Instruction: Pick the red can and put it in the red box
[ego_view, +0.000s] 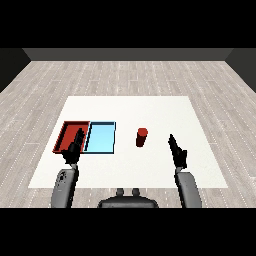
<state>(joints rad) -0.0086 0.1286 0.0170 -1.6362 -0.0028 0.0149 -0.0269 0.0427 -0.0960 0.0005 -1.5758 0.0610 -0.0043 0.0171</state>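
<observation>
- Head view: the can (142, 137) stood upright on the table (150, 107), a little right of centre, touched by neither hand.
- The red tray (65, 131) lay at about nine o'clock from the can, with the blue tray (101, 138) between them, the two trays edge to edge.
- The right hand (177, 150) hovered at roughly four o'clock from the can, near it but apart, fingers straight and pointing up-table, holding nothing.
- The left hand (74, 147) sat over the near edge of the red tray, at about eight o'clock from the can and well apart from it, fingers also stretched out and empty.
- Progress, as I judged it: nothing of the task was done. The can had not been grasped or lifted, and no can showed in the red tray.
- What was left: close a hand round the can, most likely the right since it was nearer, lift it, carry it across the blue tray toward nine o'clock, and set it down in the red tray.
- Hard to make out: the left hand covered part of the red tray's near right corner, so that patch of its floor was hidden.
- Both hands were dark and seen end-on, so the thumbs could not be separated from the fingers.
- Whether either hand touched the table or hung above it could not be told.
</observation>
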